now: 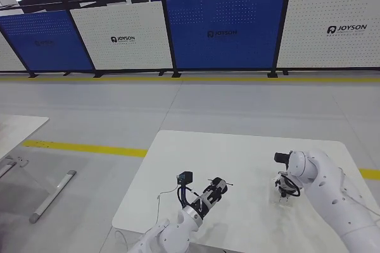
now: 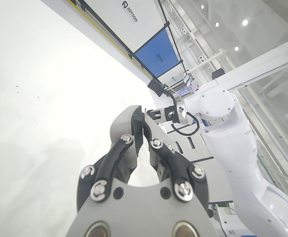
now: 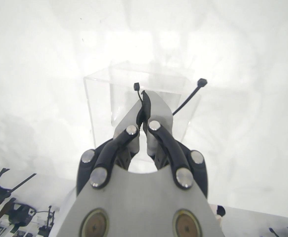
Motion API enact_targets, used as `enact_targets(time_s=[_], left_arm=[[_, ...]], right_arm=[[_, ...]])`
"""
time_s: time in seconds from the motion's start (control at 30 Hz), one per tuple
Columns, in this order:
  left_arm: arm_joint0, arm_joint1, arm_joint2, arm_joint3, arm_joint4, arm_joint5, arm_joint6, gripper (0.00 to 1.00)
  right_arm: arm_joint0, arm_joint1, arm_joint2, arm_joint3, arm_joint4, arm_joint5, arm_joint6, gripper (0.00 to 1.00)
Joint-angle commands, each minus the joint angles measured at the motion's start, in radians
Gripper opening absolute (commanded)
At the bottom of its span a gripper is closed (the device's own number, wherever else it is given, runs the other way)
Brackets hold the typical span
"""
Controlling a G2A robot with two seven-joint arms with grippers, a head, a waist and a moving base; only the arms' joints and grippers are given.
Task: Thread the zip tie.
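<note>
We see a white surface (image 1: 253, 152) with two robot arms over it. The right arm stands at the right side, and its right gripper (image 3: 144, 97) points down over a small clear box (image 3: 99, 104). Its jaws are pressed together on a black zip tie (image 3: 136, 86). The tie's square head and a short piece of strap stick out just past the jaw tips, and the rest of the strap is hidden between the pads. The tie's long axis runs along the jaws, head away from the wrist and down toward the box.

A second zip tie (image 3: 188, 98) leans inside the box, just beside the held one, with its head up against the box's rim. It touches neither jaw.

The left gripper (image 2: 142, 120) is held to the left of the box, close to the near edge of the surface and well apart from the right gripper. Its jaws are also closed, pad against pad. A thin zip tie is pinched between them.

In our judgement, the threading turns on the exposed head at the right jaw tips. That head is the only free part of the tie. The right arm is much the nearer one, and the left arm would have to cross to the right to meet the head.
</note>
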Motion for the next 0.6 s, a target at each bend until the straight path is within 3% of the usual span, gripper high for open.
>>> enact_targets(time_s=[0.0,0.3,0.43,0.57], left_arm=[[0.0,0.0,0.0,0.0,0.0,0.0,0.0,0.0],[0.0,0.0,0.0,0.0,0.0,0.0,0.0,0.0],[0.0,0.0,0.0,0.0,0.0,0.0,0.0,0.0],[0.0,0.0,0.0,0.0,0.0,0.0,0.0,0.0]], right_arm=[[-0.005,0.004,0.009,-0.018,-0.007,0.001,0.005,0.0],[-0.065,0.042,0.099,-0.167,-0.047,0.001,0.017,0.0],[-0.13,0.067,0.188,-0.293,-0.069,0.001,0.009,0.0],[-0.235,0.092,0.326,-0.469,-0.064,0.001,-0.006,0.0]])
